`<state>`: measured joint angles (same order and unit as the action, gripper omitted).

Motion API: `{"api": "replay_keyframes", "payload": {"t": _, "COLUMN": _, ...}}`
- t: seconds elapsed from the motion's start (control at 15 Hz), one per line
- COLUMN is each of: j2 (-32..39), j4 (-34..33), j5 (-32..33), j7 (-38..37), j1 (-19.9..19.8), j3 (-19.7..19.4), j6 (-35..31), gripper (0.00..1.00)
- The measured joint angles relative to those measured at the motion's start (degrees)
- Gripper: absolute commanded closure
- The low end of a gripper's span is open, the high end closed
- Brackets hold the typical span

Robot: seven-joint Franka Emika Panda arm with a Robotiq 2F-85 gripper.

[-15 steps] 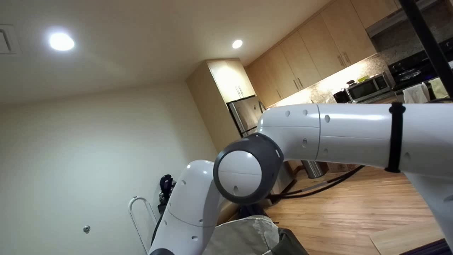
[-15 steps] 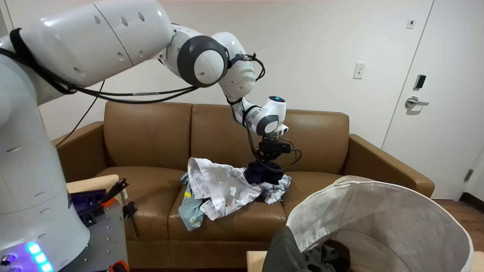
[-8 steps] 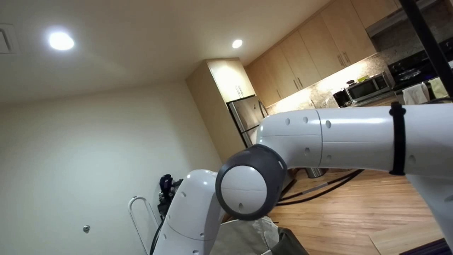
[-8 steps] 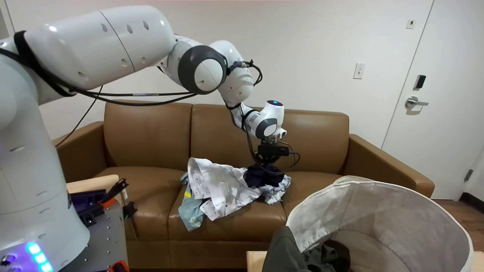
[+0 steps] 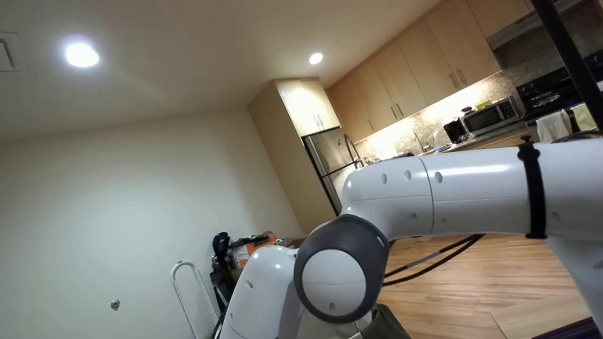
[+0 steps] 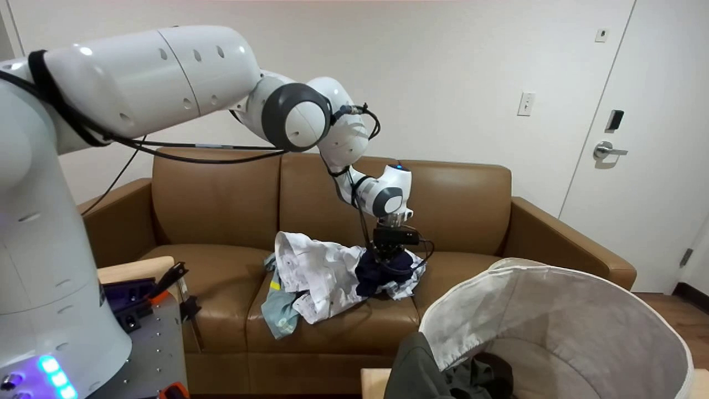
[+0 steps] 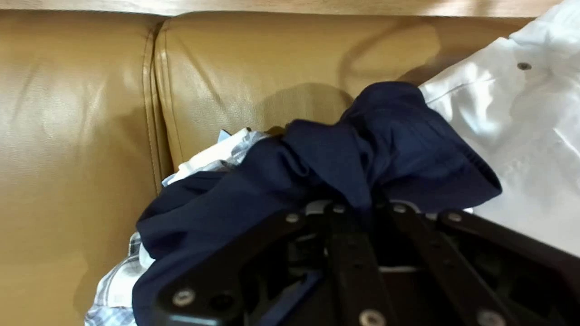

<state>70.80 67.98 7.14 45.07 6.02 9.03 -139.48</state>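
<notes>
A crumpled navy-blue cloth garment (image 7: pixel 253 190) lies bunched at the tips of the black two-fingered gripper (image 7: pixel 364 209), spreading to both sides of it across the middle of the wrist view. The gripper's fingers stand narrow, close together at lower centre, with a fold of the navy fabric pinched between them. A blue-and-white plaid cloth (image 7: pixel 111 294) pokes out beneath the garment at lower left, and a white garment with a round button (image 7: pixel 539 136) fills the right edge. All rest on a brown leather sofa (image 7: pixel 68 158). In an exterior view the navy bundle sits just right of centre, directly under the gripper, which points down onto the seat. There the white jointed robot arm (image 6: pixel 221 72) enters from the left edge, crosses the upper left, bends near top centre and drops to the wrist. A beige fabric hamper (image 6: pixel 587 313) stands at lower right, well apart from the gripper.
</notes>
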Motion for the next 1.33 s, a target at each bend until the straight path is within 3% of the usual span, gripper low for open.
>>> {"api": "replay_keyframes", "payload": {"t": 0.33, "j2": 2.5, "j4": -5.1, "j5": -0.2, "j7": 0.0, "j1": 0.1, "j3": 2.3, "j6": -0.1, "gripper": 0.26}}
{"api": "replay_keyframes", "payload": {"t": 0.6, "j2": 2.4, "j4": -10.1, "j5": -1.3, "j7": 2.0, "j1": -0.2, "j3": 6.3, "j6": 2.6, "gripper": 0.01}}
{"api": "replay_keyframes", "payload": {"t": 1.0, "j2": -1.9, "j4": -14.2, "j5": -5.5, "j7": 7.9, "j1": -3.4, "j3": 15.2, "j6": 10.1, "gripper": 0.00}}
{"api": "replay_keyframes", "payload": {"t": 1.33, "j2": -5.1, "j4": -14.2, "j5": -5.6, "j7": 9.8, "j1": -4.8, "j3": 16.8, "j6": 10.1, "gripper": 0.00}}
